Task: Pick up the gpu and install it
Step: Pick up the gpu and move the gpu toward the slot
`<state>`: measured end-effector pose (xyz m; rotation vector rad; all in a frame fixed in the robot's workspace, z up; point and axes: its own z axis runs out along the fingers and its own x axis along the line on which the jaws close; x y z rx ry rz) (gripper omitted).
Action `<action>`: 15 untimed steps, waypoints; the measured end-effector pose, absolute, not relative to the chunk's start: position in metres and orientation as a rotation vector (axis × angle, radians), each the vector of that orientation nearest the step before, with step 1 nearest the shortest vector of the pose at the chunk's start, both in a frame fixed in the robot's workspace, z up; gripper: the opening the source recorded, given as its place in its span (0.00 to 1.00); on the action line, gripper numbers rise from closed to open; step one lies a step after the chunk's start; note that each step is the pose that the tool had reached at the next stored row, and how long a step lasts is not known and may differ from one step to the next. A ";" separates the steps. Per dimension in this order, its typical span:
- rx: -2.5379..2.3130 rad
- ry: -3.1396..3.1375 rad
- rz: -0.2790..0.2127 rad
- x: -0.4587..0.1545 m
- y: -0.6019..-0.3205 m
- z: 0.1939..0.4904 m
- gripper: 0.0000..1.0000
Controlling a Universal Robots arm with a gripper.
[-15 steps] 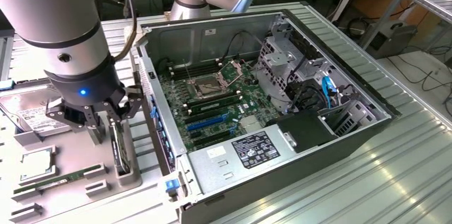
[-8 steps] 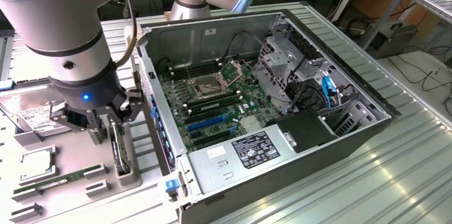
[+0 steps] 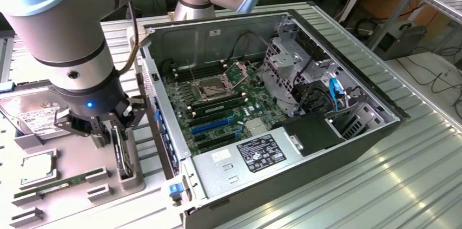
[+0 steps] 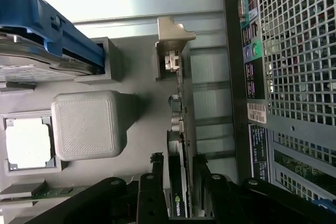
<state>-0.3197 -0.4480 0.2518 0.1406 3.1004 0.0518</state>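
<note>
1. Presently the gripper (image 4: 177, 171) is down over the top edge of the gpu (image 4: 178, 129), straddling the card. I cannot tell whether it is pinching the card or only spread around it.
2. The gpu stands on edge in a grey holder (image 3: 132, 177) on the counter (image 3: 375, 196). It is just beside the open computer case (image 3: 361, 131), on the exterior view's left. It has not been lifted out.
3. I judge the task to be at the pick-up step, with the approach made and the card not yet raised or carried.
4. Inside the case, the blue expansion slots (image 3: 205, 123) on the motherboard (image 3: 216, 99) hold no card, so the install is all left to do.
5. Farther to the exterior view's left, the hard drive (image 3: 36, 115), the CPU (image 3: 36, 164) and the RAM stick (image 3: 61, 183) sit in their own holders.
</note>
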 end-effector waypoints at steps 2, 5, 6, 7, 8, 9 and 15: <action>0.140 3.098 0.052 -0.321 -0.447 0.249 0.36; 0.140 3.090 0.052 -0.322 -0.447 0.245 0.36; 0.141 3.085 0.052 -0.322 -0.447 0.244 0.36; 0.141 3.084 0.051 -0.322 -0.447 0.243 0.36; 0.141 3.084 0.050 -0.323 -0.447 0.243 0.36; 0.141 3.084 0.050 -0.323 -0.447 0.243 0.36; 0.141 3.084 0.050 -0.324 -0.447 0.243 0.36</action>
